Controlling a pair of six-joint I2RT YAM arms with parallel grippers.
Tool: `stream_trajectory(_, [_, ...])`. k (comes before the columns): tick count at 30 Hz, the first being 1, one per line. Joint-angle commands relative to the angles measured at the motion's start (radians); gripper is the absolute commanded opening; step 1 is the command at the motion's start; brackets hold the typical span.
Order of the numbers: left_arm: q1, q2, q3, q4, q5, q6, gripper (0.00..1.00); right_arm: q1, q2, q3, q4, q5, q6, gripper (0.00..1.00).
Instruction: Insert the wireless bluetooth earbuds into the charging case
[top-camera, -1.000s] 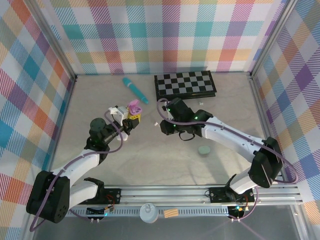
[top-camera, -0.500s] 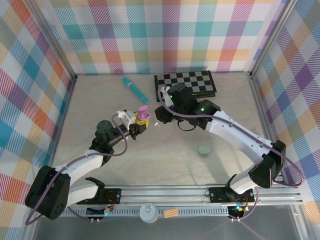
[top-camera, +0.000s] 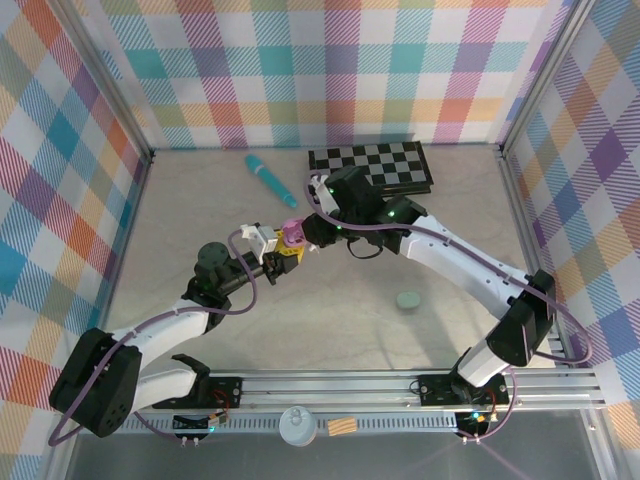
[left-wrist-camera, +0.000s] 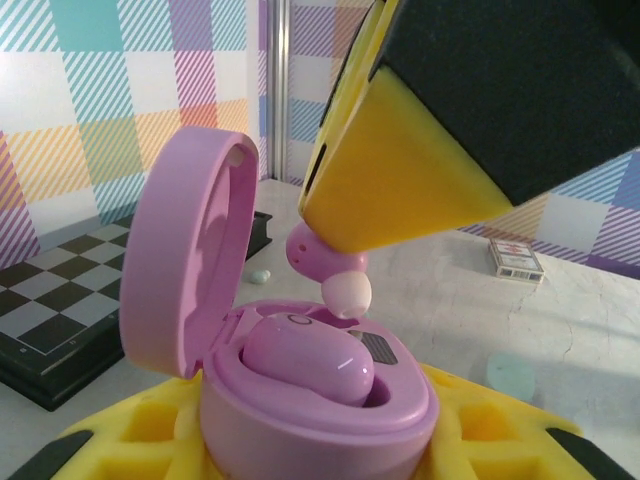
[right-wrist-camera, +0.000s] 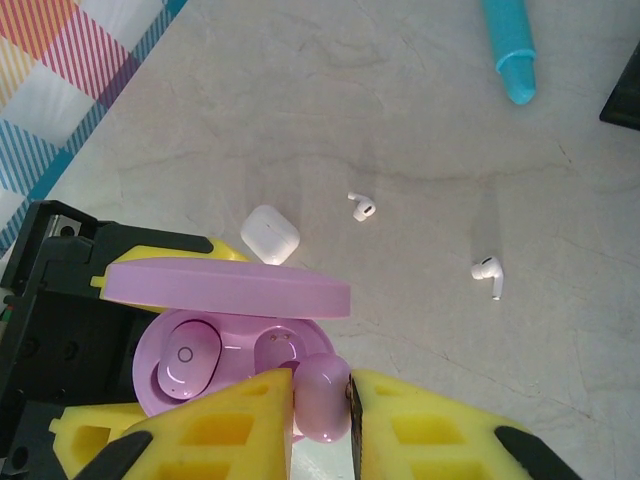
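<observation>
My left gripper (top-camera: 272, 262) (left-wrist-camera: 315, 445) is shut on the pink charging case (top-camera: 291, 234) (left-wrist-camera: 300, 420) (right-wrist-camera: 150, 345), which stands with its lid (left-wrist-camera: 185, 260) (right-wrist-camera: 225, 290) open. One pink earbud (left-wrist-camera: 305, 360) (right-wrist-camera: 185, 360) sits in the case's left slot. The slot beside it (right-wrist-camera: 275, 350) is empty. My right gripper (top-camera: 312, 232) (right-wrist-camera: 320, 400) is shut on a second pink earbud (left-wrist-camera: 330, 272) (right-wrist-camera: 322, 395), hanging just above that empty slot with its whitish tip down. Two white earbuds (right-wrist-camera: 362, 207) (right-wrist-camera: 488, 272) lie loose on the table.
A white case (right-wrist-camera: 270, 233) rests on the table beside the pink one. The teal stick (top-camera: 270, 178) (right-wrist-camera: 508, 50) and a chessboard (top-camera: 370, 167) lie at the back. A pale green pebble-like case (top-camera: 408, 299) sits front right, and a small box (left-wrist-camera: 517, 258) lies further off.
My left gripper has carried the pink case to the right. My right gripper has come left to meet it and now holds the earbud right over the open case.
</observation>
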Motion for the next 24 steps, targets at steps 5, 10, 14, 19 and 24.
stream_trajectory(5, [-0.017, -0.009, 0.006, 0.059, 0.024, -0.015, 0.25, -0.007, 0.012, 0.018, 0.013, -0.025, -0.016, 0.22])
stream_trajectory(10, [-0.02, -0.009, 0.01, 0.054, 0.027, -0.015, 0.25, -0.007, 0.021, 0.013, 0.02, -0.032, -0.019, 0.22])
stream_trajectory(14, [-0.022, -0.007, 0.01, 0.054, 0.022, -0.015, 0.25, -0.007, 0.022, 0.01, 0.031, -0.04, -0.019, 0.22])
stream_trajectory(19, [-0.021, 0.004, 0.017, 0.06, 0.023, -0.017, 0.25, -0.007, 0.017, -0.001, 0.046, -0.06, -0.029, 0.22])
stream_trajectory(24, [-0.023, 0.004, 0.024, 0.065, 0.025, -0.021, 0.25, -0.007, 0.02, -0.014, 0.046, -0.059, -0.052, 0.22])
